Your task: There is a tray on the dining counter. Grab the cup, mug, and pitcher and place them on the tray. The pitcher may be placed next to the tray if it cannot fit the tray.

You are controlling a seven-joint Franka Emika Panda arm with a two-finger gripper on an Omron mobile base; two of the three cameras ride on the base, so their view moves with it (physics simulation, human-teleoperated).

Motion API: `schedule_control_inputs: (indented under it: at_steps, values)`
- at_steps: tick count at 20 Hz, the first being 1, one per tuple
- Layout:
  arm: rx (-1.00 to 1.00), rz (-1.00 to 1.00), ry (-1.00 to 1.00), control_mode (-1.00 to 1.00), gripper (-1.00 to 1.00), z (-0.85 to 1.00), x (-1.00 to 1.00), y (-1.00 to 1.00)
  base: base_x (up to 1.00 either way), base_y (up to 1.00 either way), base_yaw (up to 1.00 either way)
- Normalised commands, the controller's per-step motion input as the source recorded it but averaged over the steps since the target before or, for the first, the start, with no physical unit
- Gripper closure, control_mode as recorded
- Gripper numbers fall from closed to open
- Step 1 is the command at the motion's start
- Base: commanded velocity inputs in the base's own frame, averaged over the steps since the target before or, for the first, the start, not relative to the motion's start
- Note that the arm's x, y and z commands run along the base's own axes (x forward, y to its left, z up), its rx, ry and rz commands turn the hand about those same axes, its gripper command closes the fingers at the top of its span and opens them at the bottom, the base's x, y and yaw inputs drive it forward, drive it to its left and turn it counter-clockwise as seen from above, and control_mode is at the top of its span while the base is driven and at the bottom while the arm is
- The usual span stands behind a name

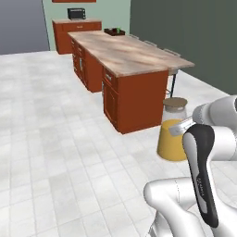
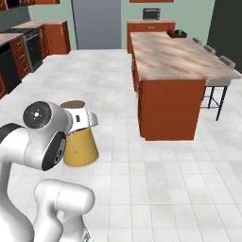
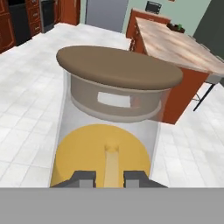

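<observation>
My gripper [image 3: 110,177] is shut on the handle of the pitcher [image 3: 109,131], a clear glass vessel with orange liquid and a round tan lid. The pitcher [image 1: 173,139] hangs at the hand over the tiled floor, short of the near end of the dining counter [image 1: 134,55]. From the other side the pitcher [image 2: 80,145] sits just beside the white wrist. The dark tray [image 1: 114,32] lies at the counter's far end, with the green cup [image 2: 179,31] inside it. The tray [image 2: 177,34] is too small here to tell whether the mug is there.
Bar stools [image 2: 218,81] line the far side of the dining counter. A toaster oven [image 1: 76,13] stands on a back counter [image 1: 76,25]. Cabinets and an oven [image 2: 12,59] run along the left wall. Wide tiled floor [image 2: 156,165] lies between me and the counter.
</observation>
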Motion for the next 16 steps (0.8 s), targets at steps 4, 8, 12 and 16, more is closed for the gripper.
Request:
schedule_control_inputs:
  at_steps: [4, 8, 12, 16]
  values:
    - [0.0, 0.0, 0.0, 1.0, 1.0, 0.0, 0.0, 0.0, 0.75, -0.91, -0.01]
    - [0.0, 0.0, 0.0, 1.0, 1.0, 0.0, 0.0, 0.0, 0.75, -1.0, 0.0]
    - [0.0, 0.0, 0.0, 1.0, 1.0, 0.0, 0.0, 0.0, 0.63, -1.0, -0.03]
    - [0.0, 0.0, 0.0, 1.0, 1.0, 0.0, 0.0, 0.0, 0.68, -0.95, -0.04]
